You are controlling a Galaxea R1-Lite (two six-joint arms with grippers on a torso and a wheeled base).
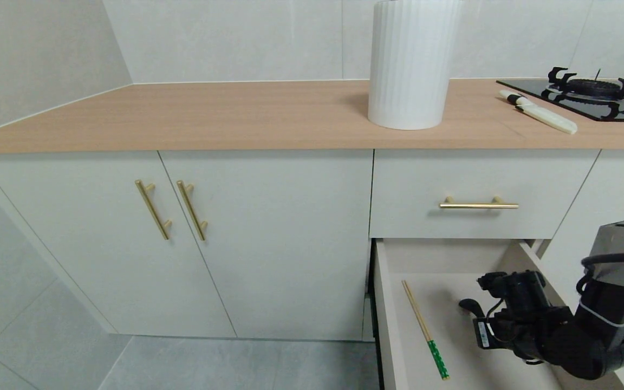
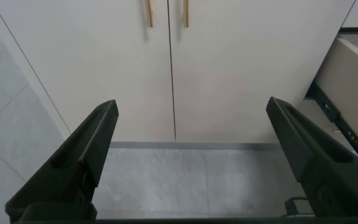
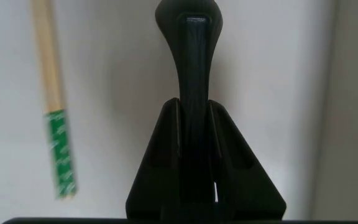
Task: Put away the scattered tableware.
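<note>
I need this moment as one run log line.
right gripper: shut on black utensil, in open drawer | chopsticks: in drawer | left gripper: open, before cabinet doors | knife: on counter

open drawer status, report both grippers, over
Right gripper jaws shut on black round-ended utensil, over open white drawer. Left gripper jaws open, empty, facing cabinet doors. Green-tipped wooden chopsticks lie in drawer; path clear. White knife waits on counter.

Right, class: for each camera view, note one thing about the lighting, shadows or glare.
Head view: the white container throws a soft shadow to its left on the countertop. Left wrist view: flat, even light on the cabinet doors. Right wrist view: the black utensil casts a faint shadow on the drawer floor.
</note>
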